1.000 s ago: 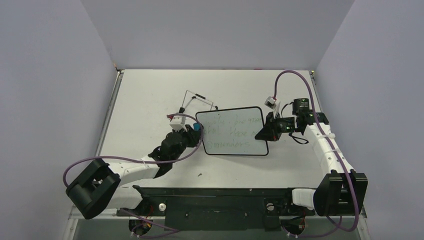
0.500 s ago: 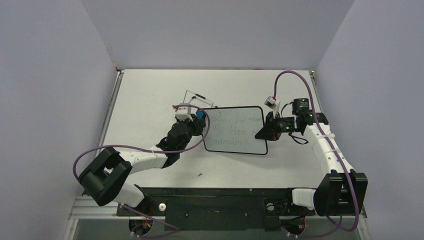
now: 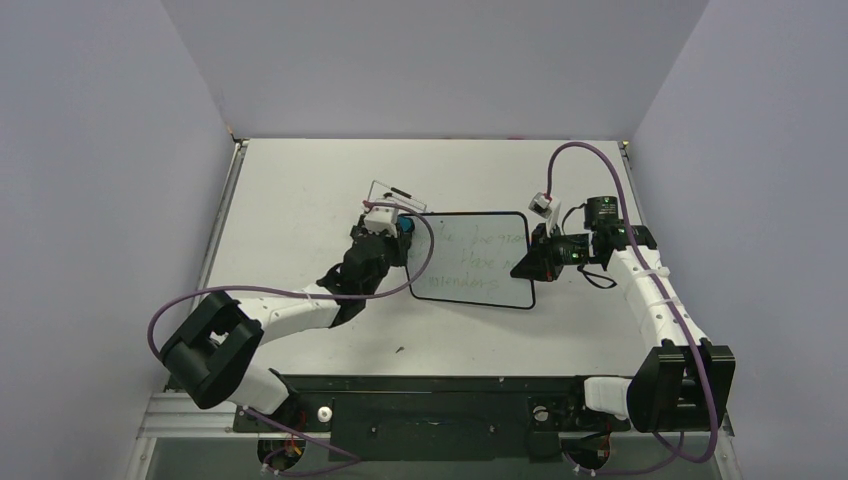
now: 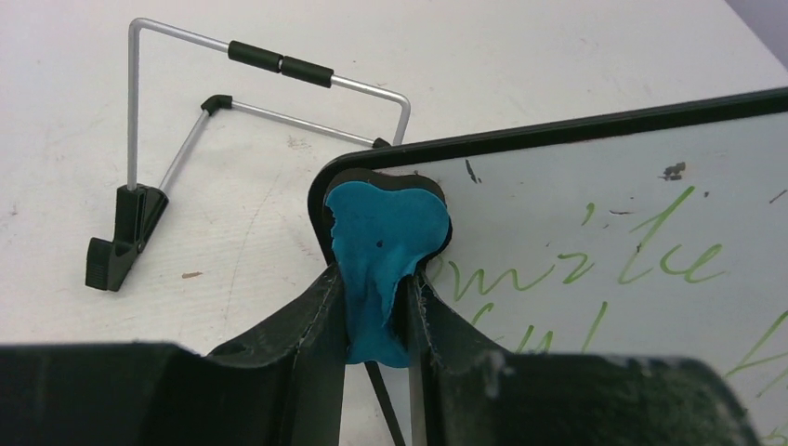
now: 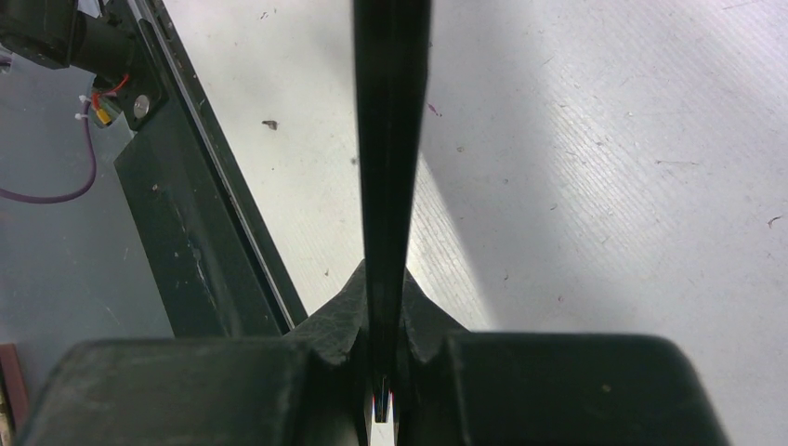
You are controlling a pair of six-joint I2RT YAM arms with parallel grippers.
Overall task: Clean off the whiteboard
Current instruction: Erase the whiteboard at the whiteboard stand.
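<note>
Rail: black bar (image 3: 440, 400) along the near edge of the table (image 3: 300, 200), with both arm bases on it.
Left gripper (image 3: 398, 236): reached forward to the board's far left corner. Its fingers are narrow and pinch the eraser (image 3: 404, 226) between them. In the wrist view the gripper (image 4: 376, 302) grips the eraser's lower part, and the wider top sticks out past the fingertips.
Eraser (image 4: 386, 237): blue, soft and lumpy, with a dark backing. It is pressed against the rounded corner of the board and sits just inside the frame there.
Right gripper (image 3: 530, 262): at the board's right edge, fingers clamped tight on it. In the wrist view the gripper (image 5: 383, 325) shows only a thin slit, filled by the board's rim.
Board (image 3: 475, 260): in the middle of the table, between the two grippers. It is a white rectangle with rounded corners and a thin black frame. Faint green handwriting runs in three rows.
Board, close up (image 4: 604, 214): glossy, with green loops starting just beside the eraser and a few dark specks near the top edge.
Board, edge-on (image 5: 390, 139): a dark narrow strip with a shadow on the table beside it. Whether its underside touches the table cannot be told.
Stand (image 3: 395, 195): bent wire just beyond the board's far left corner. In the left wrist view the stand (image 4: 269, 88) lies on the table, silver with black sleeves and a black foot.
</note>
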